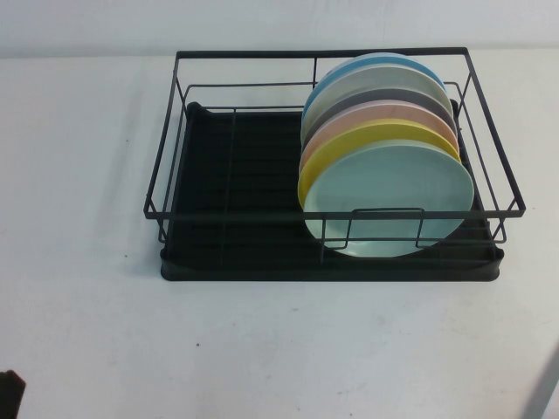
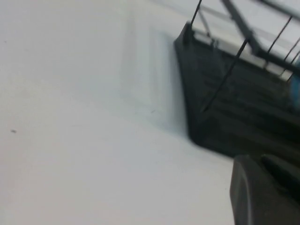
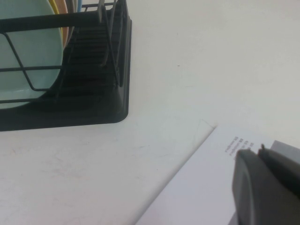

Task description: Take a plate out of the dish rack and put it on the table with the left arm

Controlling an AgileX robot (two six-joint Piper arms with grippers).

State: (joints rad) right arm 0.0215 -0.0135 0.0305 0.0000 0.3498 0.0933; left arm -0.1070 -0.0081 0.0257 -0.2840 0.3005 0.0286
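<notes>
The mint-green plate [image 1: 393,196] stands on edge at the front of a row of plates in the right half of the black dish rack [image 1: 332,54], on the white table [image 1: 262,349]. It also shows in the right wrist view [image 3: 28,51]. My left gripper [image 2: 262,164] is shut and empty, low over the table beside the rack's left corner [image 2: 225,108]; only a dark bit of it shows in the high view [image 1: 10,391] at the near left. My right gripper [image 3: 259,151] is shut and empty over a paper sheet, near the rack's right corner [image 3: 93,108].
Behind the mint plate stand a yellow plate [image 1: 349,144], then pink, grey, white and blue [image 1: 349,74] ones. The rack's left half holds nothing. A white printed sheet [image 3: 201,187] lies on the table at the near right.
</notes>
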